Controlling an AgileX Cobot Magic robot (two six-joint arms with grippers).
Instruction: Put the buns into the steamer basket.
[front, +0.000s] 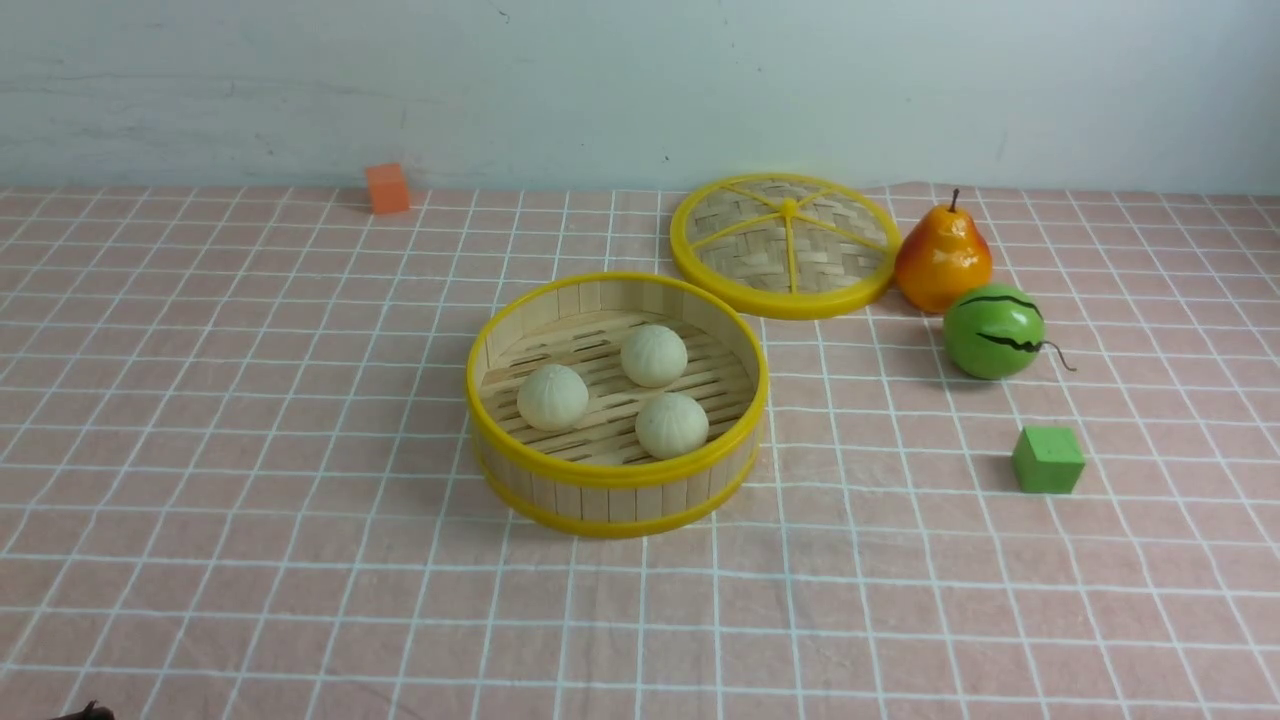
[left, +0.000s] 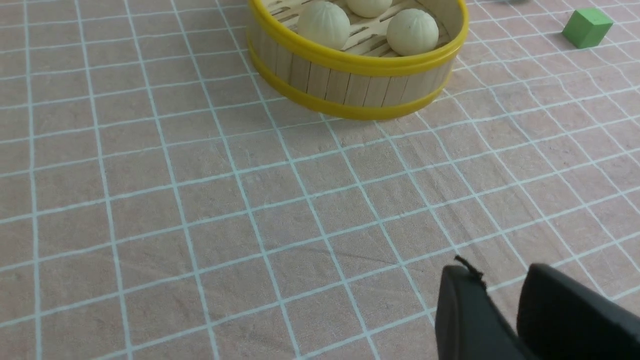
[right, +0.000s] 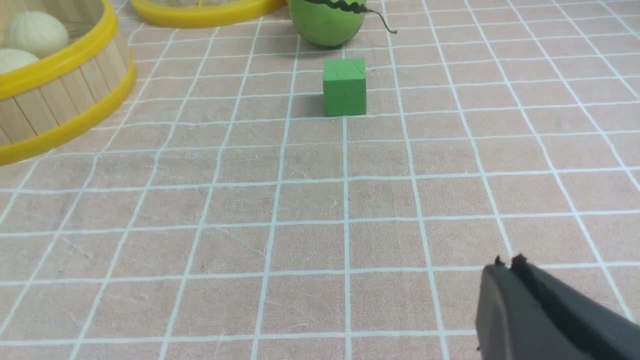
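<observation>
The left gripper (left: 502, 272), dark and two-fingered, is near the table's near edge toward its left corner; its fingertips stand slightly apart, with nothing between them. The right gripper (right: 507, 265), likewise dark, has its fingertips pressed together and pinches nothing. Both are clear of the objects on the table (front: 640, 620), which is covered in pinkish cloth with a pale grid.

Beyond them, between the table's left and right edges, sits the round, shallow steamer basket (front: 625, 503) of pale bamboo slats with yellow plastic rims. Three round, cream-white, pleated buns (front: 671, 426) rest on its slatted floor: one near its near rim, one toward its left rim, and one farther back.

Toward the right edge lies a small green cube (front: 1047, 460). Farther off is a round green toy watermelon (front: 993, 331) with dark stripes and a curled stem, and just behind it a glossy orange-red toy pear (front: 944, 260). To the pear's left, a woven bamboo disc lid with yellow spokes (front: 785, 243) lies flat behind the basket. An orange block (front: 388, 189) stands by the far edge, left of the lid.
</observation>
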